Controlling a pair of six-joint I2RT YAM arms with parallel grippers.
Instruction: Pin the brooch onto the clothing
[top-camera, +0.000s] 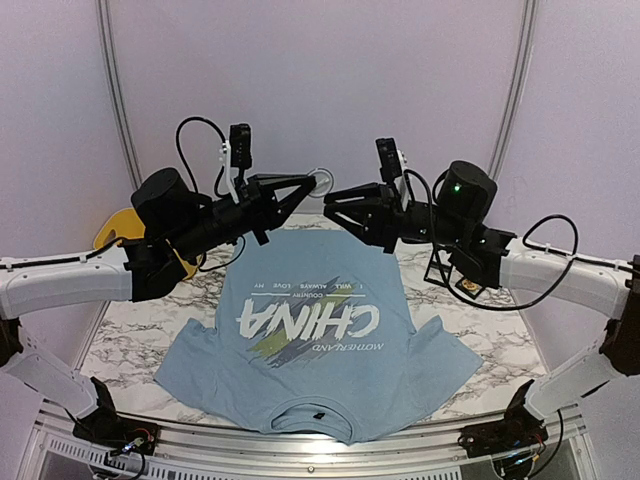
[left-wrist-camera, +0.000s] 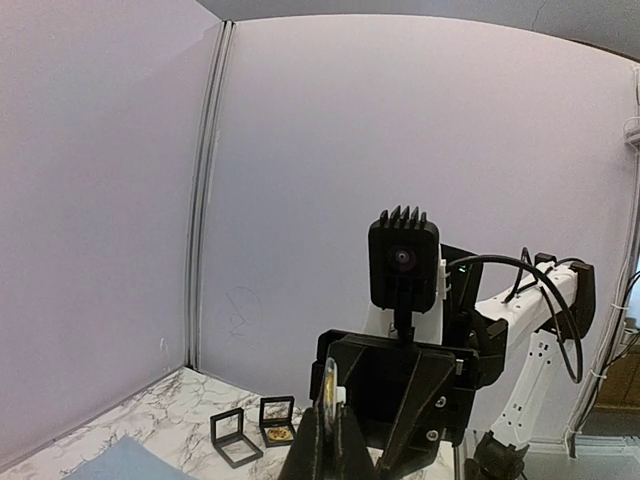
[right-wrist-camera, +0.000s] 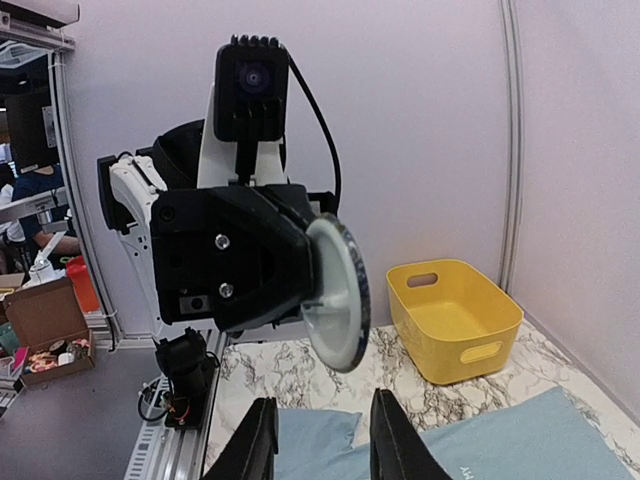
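Note:
The light blue T-shirt with white "CHINA" lettering lies flat on the marble table, collar toward the near edge. My left gripper is raised above the shirt's far hem and is shut on the round brooch. In the left wrist view the brooch shows edge-on between the closed fingers. My right gripper is open and empty, its tips facing the brooch from just to the right. In the right wrist view the brooch's pale back hangs above the open fingers, and the shirt lies below.
A yellow bin stands at the far left of the table, also in the right wrist view. Two small black display boxes sit at the far right, one holding a gold piece; in the top view they are partly behind my right arm.

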